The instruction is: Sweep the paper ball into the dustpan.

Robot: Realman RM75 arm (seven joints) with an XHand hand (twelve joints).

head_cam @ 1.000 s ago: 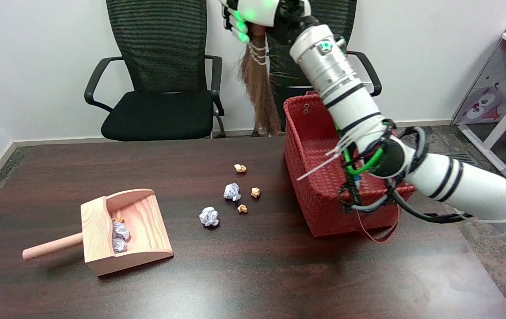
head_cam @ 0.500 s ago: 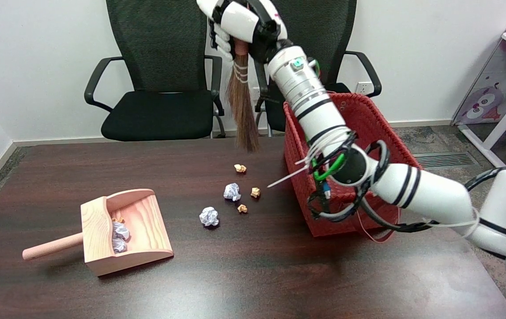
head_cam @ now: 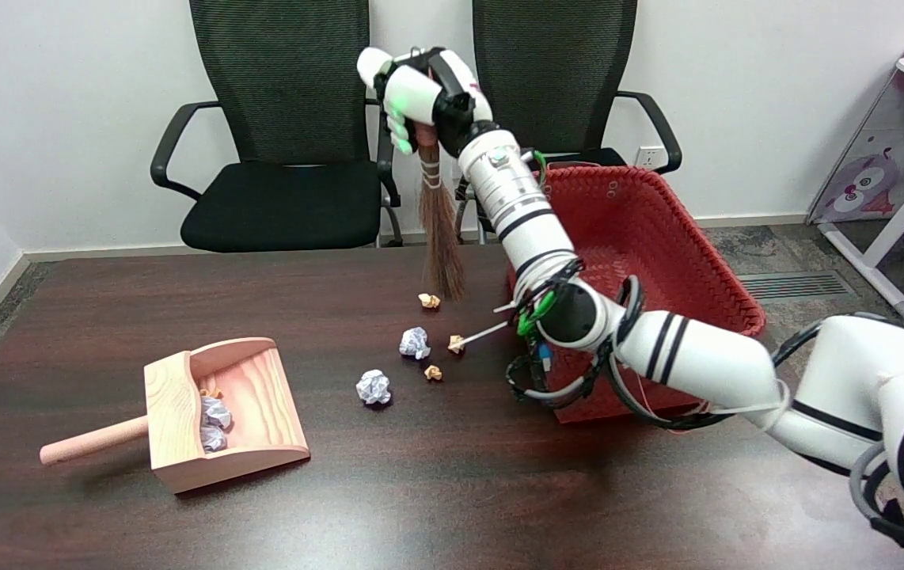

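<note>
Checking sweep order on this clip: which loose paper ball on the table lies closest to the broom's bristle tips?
The small tan paper ball farthest up the table, beside the broom tips. The other two tan balls and both white balls lie nearer the dustpan.

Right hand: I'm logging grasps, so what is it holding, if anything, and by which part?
The right hand grips a small brown broom by the top of its handle, bristles hanging down over the table.

- Right arm (head_cam: 697,356): glossy white rounded segments with thin black bands.
- Dark elbow joint (head_cam: 575,317) wrapped in looping black cables, green wire and white zip ties.
- Right hand (head_cam: 420,91): white shells over black framework, with green-lit fingers.
</note>
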